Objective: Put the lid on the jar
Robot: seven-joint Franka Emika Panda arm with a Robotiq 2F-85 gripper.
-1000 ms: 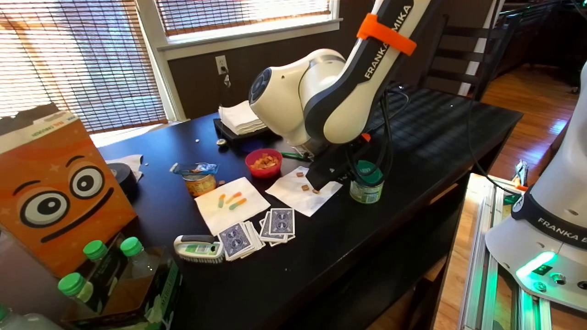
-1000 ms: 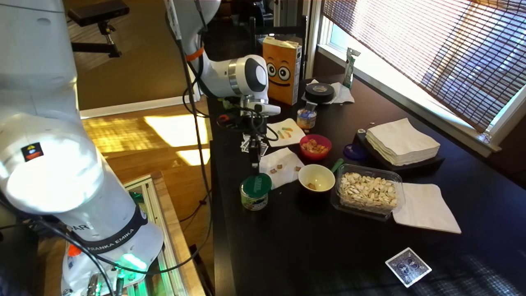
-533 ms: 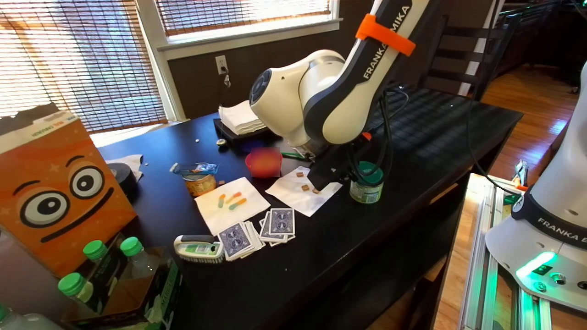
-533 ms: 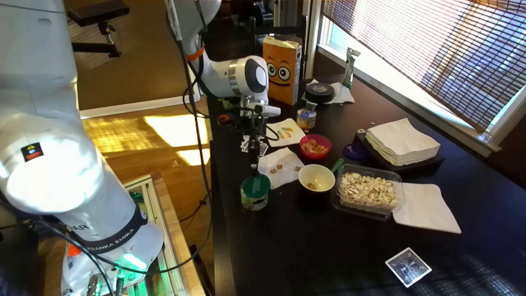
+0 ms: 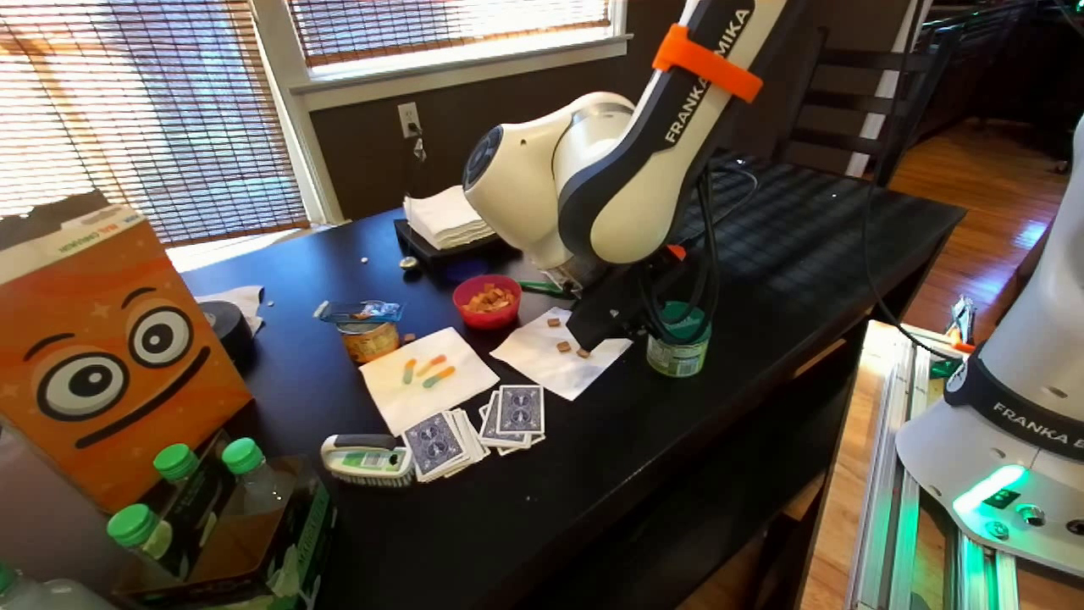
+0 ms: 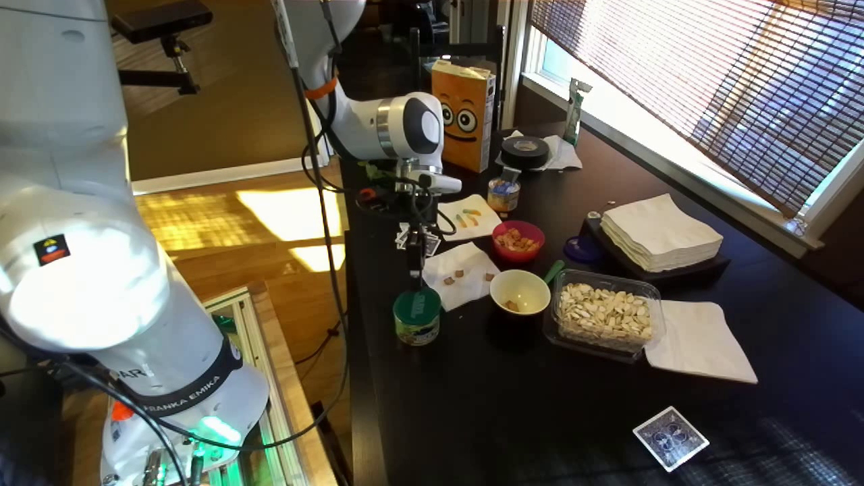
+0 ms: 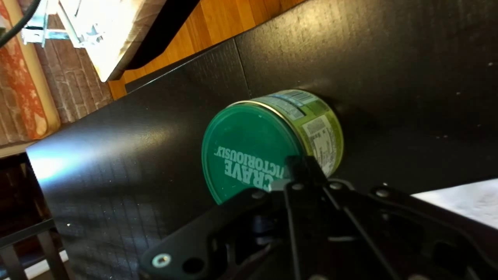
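The lid (image 7: 249, 140) lies over the mouth of the jar (image 7: 321, 128), near one edge of the desk (image 6: 540, 418); whether it sits fully flush I can't tell. My end effector (image 7: 306, 165) is pressed together on the lid's rim, one finger (image 7: 297, 167) over the top face, the other past the edge; the tips run into one black mass, covering the lid's lowest part and some of its lettering. In an exterior view my cables (image 5: 707, 254) hang across the lid, and the tips are lost in the dark. There a box (image 5: 110, 339) and a bottle (image 5: 63, 597) run out of frame; a napkin (image 7: 467, 202) likewise in the wrist view. Desk black, thin seam near the jar, barred light at one end. Beyond: woven blinds (image 6: 709, 67) bright with sun, wood floor (image 5: 974, 220), dark slatted chair (image 5: 868, 61).
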